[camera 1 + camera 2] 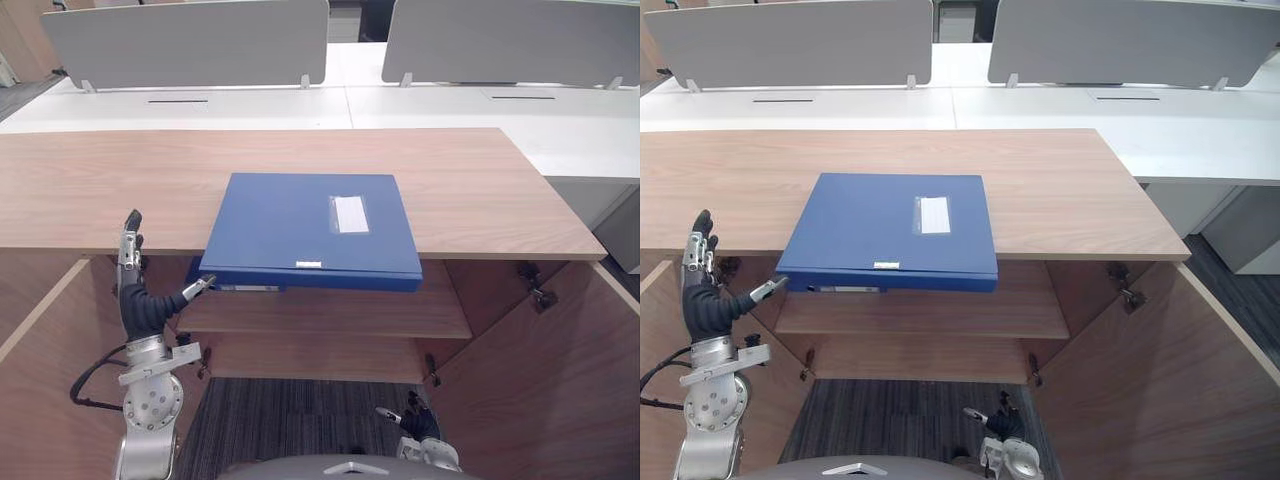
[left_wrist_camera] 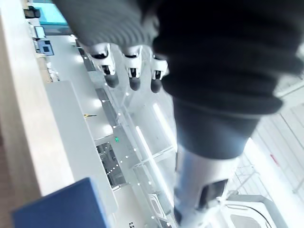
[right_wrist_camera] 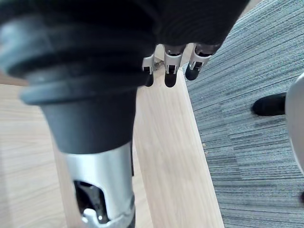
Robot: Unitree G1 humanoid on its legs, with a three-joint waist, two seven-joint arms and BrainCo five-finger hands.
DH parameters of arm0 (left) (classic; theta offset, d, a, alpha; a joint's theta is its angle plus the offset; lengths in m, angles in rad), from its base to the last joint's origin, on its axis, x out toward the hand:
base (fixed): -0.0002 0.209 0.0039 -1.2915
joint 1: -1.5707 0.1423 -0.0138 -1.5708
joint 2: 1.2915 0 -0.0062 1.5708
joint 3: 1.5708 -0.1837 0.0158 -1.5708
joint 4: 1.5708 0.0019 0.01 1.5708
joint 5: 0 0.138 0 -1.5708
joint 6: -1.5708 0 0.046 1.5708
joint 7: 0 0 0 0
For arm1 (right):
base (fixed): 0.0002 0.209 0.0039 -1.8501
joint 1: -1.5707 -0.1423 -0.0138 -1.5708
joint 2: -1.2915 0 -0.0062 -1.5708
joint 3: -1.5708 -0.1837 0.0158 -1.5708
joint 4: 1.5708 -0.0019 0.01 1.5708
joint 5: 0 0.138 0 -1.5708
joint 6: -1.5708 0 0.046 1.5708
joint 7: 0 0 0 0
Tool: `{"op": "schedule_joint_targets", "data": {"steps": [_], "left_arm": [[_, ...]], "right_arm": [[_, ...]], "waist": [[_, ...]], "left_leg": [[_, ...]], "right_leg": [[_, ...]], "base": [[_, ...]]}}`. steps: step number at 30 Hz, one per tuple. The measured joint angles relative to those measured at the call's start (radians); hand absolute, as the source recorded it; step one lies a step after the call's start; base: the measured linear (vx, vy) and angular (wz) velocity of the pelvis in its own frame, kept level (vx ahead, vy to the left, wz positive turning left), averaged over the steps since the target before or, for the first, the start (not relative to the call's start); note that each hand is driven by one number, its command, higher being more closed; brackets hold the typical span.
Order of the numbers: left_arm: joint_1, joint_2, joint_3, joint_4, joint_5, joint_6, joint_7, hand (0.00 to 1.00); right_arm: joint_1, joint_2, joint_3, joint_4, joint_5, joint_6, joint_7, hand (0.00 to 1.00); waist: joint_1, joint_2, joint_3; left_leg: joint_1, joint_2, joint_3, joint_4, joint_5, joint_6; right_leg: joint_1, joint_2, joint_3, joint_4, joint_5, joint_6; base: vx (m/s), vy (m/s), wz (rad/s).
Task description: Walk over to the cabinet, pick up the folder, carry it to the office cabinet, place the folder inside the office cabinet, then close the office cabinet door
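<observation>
lying atop the open cabinet, the folder overhangs its shelf.

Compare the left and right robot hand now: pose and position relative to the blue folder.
Height: the left robot hand is raised beside the cabinet top; the right robot hand hangs low over the carpet.
Reach: the left robot hand points its thumb at a front corner of the blue folder; the right robot hand sits well below it.
Shared: both are open, and neither holds the folder.
</observation>
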Motion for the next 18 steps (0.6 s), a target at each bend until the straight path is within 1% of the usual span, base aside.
{"op": "schedule_joint_targets", "data": {"steps": [4, 6, 11, 12, 13, 16, 18], "left_arm": [[-0.006, 0.069, -0.081, -0.040, 0.083, -0.004, -0.025, 0.00], [-0.013, 0.088, -0.121, -0.040, 0.128, -0.005, -0.040, 0.00], [-0.057, 0.113, -0.229, -0.040, 0.257, -0.003, -0.041, 0.00], [-0.059, 0.116, -0.235, -0.040, 0.262, -0.003, -0.041, 0.00], [-0.074, 0.126, -0.265, -0.039, 0.307, 0.000, -0.039, 0.00], [-0.094, 0.130, -0.300, -0.031, 0.377, 0.006, -0.036, 0.00], [-0.105, 0.139, -0.328, -0.026, 0.418, 0.010, -0.036, 0.00]], "right_arm": [[0.005, -0.002, 0.004, 0.002, -0.006, 0.000, 0.002, 0.00], [0.006, -0.007, 0.019, 0.004, -0.006, 0.000, 0.003, 0.00], [0.014, -0.021, 0.050, 0.005, -0.007, 0.000, 0.005, 0.00], [0.014, -0.022, 0.050, 0.005, -0.007, 0.000, 0.005, 0.00], [0.014, -0.022, 0.050, 0.005, -0.006, 0.000, 0.005, 0.00], [0.014, -0.024, 0.059, 0.005, -0.005, 0.000, 0.005, 0.00], [0.013, -0.024, 0.060, 0.004, -0.006, 0.000, 0.005, 0.00]], "waist": [[-0.008, 0.003, -0.007], [-0.012, 0.004, -0.012], [-0.021, 0.009, -0.020], [-0.021, 0.009, -0.021], [-0.024, 0.011, -0.023], [-0.025, 0.016, -0.028], [-0.034, 0.017, -0.033]], "left_leg": [[0.010, 0.001, 0.000, 0.001, -0.003, 0.000], [0.016, 0.002, 0.003, 0.001, -0.005, -0.001], [0.017, 0.007, 0.010, 0.001, -0.011, -0.004], [0.017, 0.008, 0.011, 0.001, -0.011, -0.004], [0.018, 0.010, 0.016, 0.001, -0.012, -0.006], [0.018, 0.013, 0.035, -0.001, -0.013, -0.007], [0.021, 0.013, 0.036, 0.000, -0.014, -0.007]], "right_leg": [[0.008, 0.001, 0.004, 0.006, -0.008, 0.000], [0.007, 0.003, 0.011, 0.015, -0.015, -0.002], [0.002, 0.009, 0.028, 0.022, -0.023, -0.005], [0.002, 0.009, 0.029, 0.022, -0.024, -0.006], [0.000, 0.012, 0.033, 0.022, -0.024, -0.006], [-0.012, 0.019, 0.053, 0.026, -0.024, -0.008], [-0.012, 0.021, 0.054, 0.026, -0.025, -0.009]], "base": [[0.00, 0.000, 0.00], [0.00, 0.001, -0.04], [-0.01, -0.005, -0.02], [-0.01, -0.015, -0.09], [0.00, -0.010, -0.08], [0.00, -0.005, -0.19], [0.01, -0.003, -0.05]]}}
